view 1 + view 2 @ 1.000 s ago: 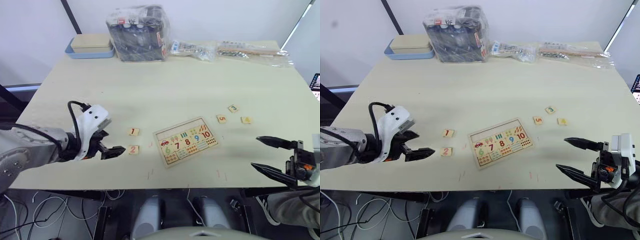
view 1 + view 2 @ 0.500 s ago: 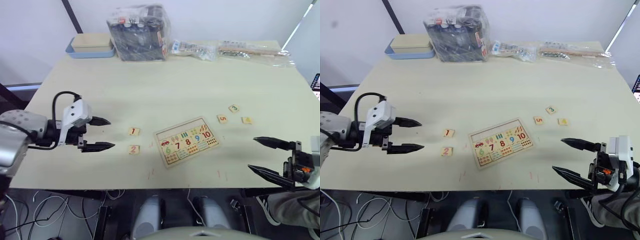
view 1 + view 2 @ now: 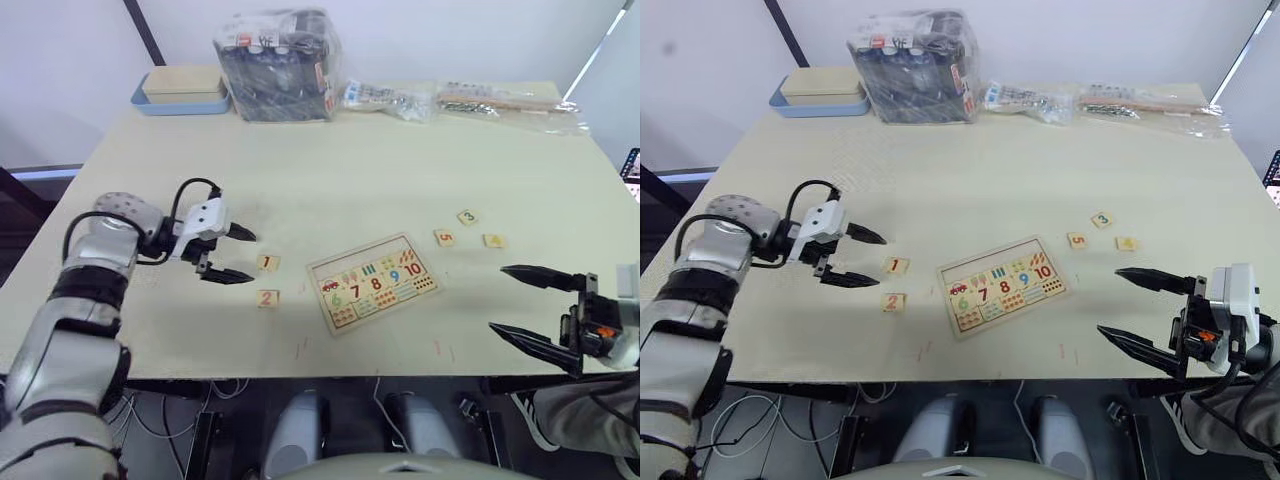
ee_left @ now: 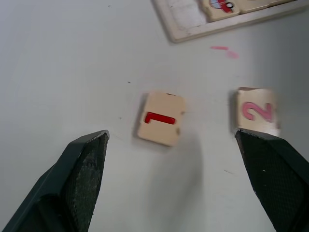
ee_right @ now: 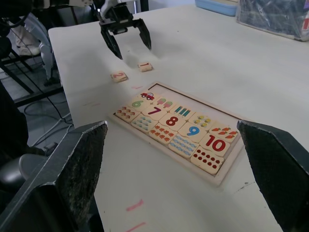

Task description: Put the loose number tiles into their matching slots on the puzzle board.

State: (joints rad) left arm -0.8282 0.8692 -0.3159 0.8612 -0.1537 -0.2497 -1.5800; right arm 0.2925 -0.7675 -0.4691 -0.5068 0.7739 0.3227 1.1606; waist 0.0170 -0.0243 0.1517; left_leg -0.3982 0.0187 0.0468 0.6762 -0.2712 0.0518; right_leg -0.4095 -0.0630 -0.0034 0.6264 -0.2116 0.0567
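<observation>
Swung in from the table edge, my left claw [image 3: 232, 255], fingers apart, must straddle the small pale-wood red-1 tile [image 3: 267, 263].

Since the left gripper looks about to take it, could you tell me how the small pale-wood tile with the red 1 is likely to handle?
The small square pale-wood tile with the red 1 looks rigid and probably light. Lying flat on the smooth cream table, it seems thin, so the open left gripper might slide it rather than lift it. It should not roll.
</observation>
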